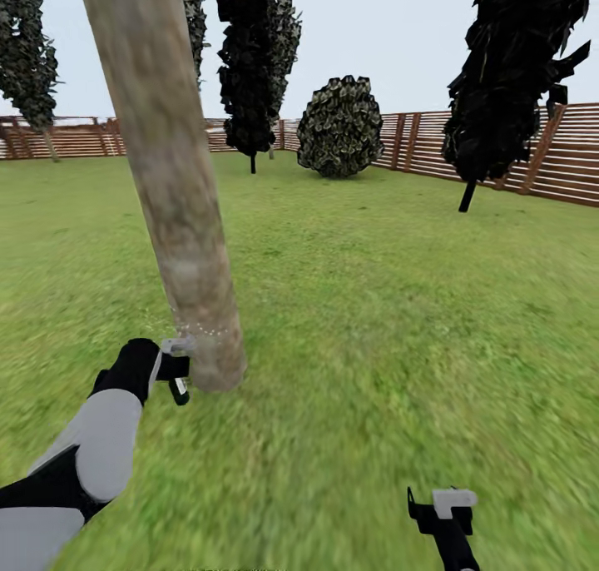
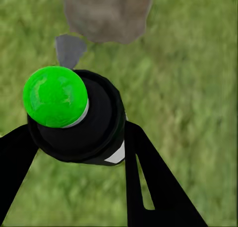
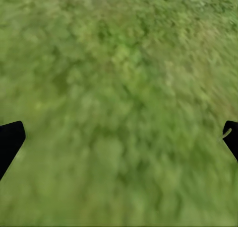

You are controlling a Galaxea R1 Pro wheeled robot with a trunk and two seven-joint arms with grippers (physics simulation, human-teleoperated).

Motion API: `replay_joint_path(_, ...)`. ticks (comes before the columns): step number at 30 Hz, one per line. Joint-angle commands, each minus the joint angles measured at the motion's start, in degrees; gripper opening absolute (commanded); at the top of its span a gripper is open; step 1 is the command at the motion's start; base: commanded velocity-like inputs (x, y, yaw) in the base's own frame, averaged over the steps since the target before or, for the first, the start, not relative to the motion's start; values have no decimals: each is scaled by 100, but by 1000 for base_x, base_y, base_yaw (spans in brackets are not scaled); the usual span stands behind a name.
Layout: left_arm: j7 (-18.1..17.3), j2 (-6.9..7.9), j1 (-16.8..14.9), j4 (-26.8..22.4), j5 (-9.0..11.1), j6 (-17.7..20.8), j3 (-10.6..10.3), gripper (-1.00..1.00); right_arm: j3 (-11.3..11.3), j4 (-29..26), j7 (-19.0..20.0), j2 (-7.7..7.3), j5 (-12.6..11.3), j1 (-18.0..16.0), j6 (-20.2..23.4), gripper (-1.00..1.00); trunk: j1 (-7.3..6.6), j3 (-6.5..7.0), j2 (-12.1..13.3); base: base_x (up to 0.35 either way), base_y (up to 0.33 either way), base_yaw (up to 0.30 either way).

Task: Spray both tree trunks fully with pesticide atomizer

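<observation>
Grass lawn surrounds me; my left gripper clamps the pesticide atomizer beside a tree trunk; my right gripper hangs spread wide, empty.

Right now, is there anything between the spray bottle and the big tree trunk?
Nothing solid. In the left wrist view the spray bottle, held in the left gripper, points at the tree trunk, with only grass below the short gap.
</observation>
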Motion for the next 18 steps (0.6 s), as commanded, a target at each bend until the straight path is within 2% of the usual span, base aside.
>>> replay_joint_path(1, -52, -7, -121, -3, -85, 43, 30, -100, -23, 11, -37, -1, 62, -5, -18, 100, -1, -6, -2, 0, 0, 243)
replay_joint_path(3, -64, -10, -430, 8, -82, 228, 7, -100, -23, 12, -36, 2, 61, -5, -18, 100, -1, -6, -2, 0, 0, 94)
replay_joint_path(4, -103, -9, -487, 5, -91, 366, -10, -100, -23, 13, -35, 4, 66, -5, -18, 100, -1, -6, -2, 0, 0, 22)
replay_joint_path(7, -239, -2, -519, -3, -104, 455, -26, -100, -23, 14, -35, 4, 69, -5, -18, 100, -1, -6, -2, 6, -18, 9)
replay_joint_path(18, -307, 66, -440, -6, -113, 465, -63, -100, -23, 14, -35, -4, 68, -5, -18, 100, -1, -6, -2, 133, -233, 0)
